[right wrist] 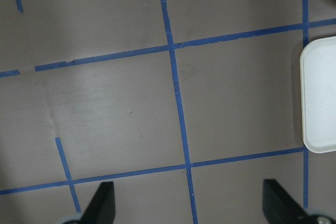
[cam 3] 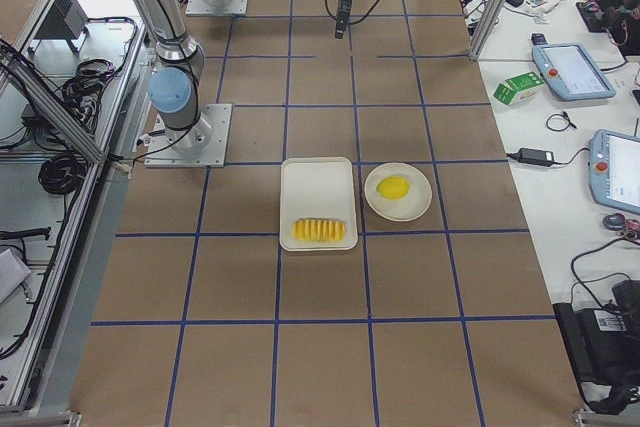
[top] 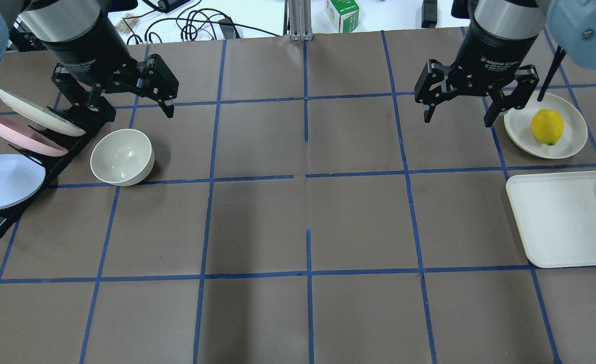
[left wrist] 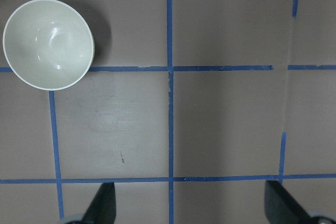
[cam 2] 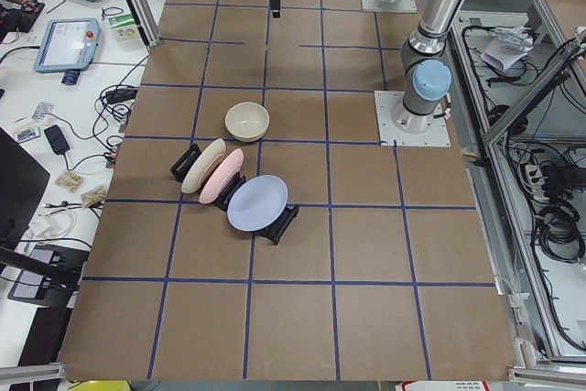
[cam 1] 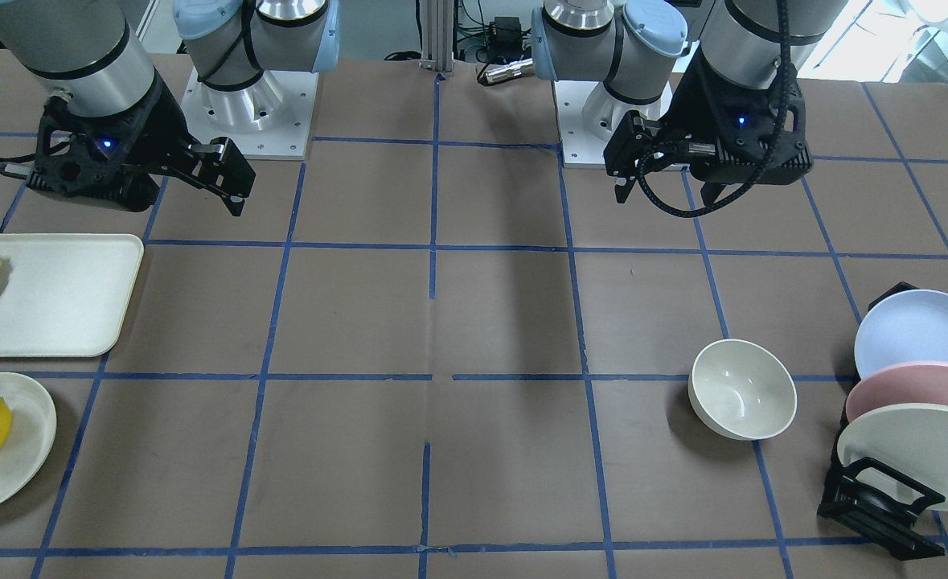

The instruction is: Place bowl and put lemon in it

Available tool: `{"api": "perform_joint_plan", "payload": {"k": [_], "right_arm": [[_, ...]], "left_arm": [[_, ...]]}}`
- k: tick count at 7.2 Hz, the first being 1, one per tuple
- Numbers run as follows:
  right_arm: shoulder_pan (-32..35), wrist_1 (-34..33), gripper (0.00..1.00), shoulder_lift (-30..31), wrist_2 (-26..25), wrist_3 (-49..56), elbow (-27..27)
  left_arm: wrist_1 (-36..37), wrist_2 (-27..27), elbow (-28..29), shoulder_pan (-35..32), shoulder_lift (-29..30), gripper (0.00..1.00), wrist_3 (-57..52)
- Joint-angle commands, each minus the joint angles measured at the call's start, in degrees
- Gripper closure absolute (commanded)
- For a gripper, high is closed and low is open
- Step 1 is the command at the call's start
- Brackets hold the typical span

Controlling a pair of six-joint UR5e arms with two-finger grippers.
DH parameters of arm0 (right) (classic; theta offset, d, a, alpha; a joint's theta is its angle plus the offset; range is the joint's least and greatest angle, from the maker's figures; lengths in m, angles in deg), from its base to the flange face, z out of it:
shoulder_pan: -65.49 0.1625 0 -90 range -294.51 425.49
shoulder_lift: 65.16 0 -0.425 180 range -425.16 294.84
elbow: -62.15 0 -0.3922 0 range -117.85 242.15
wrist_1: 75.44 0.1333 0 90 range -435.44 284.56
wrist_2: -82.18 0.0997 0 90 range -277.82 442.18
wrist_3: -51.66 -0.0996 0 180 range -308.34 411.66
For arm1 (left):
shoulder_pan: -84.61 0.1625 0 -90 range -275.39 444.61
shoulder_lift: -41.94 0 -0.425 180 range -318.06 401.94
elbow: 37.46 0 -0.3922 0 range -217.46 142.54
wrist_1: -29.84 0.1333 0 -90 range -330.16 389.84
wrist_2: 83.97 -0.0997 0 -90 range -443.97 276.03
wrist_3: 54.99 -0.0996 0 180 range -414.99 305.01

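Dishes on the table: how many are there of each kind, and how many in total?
Bowl: 1
Plates: 4 (cream plate, pink plate, blue plate, plate under the lemon)
Tray: 1
Total: 6

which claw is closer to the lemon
Right. The right claw hangs high above the table on the lemon's side; the left claw is at the opposite end, on the bowl's side.

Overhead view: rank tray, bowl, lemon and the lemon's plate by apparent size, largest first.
1. white tray, though cropped by the frame edge
2. round plate, clearly wider than the next
3. bowl
4. lemon
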Motion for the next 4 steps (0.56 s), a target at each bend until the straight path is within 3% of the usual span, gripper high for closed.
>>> {"api": "perform_joint_plan", "payload": {"k": [1,4], "right_arm": [[0.0,0.0,0.00,0.1,0.0,0.0,-0.5],[-1.1,-3.1,0.00,-0.6,-0.7,0.2,-0.4]], "left_arm": [[0.0,0.1,0.0,-0.2,-0.1,0.00,0.1],[7.6,-2.4,-1.5,8.5,4.0,0.00,-0.9]]}}
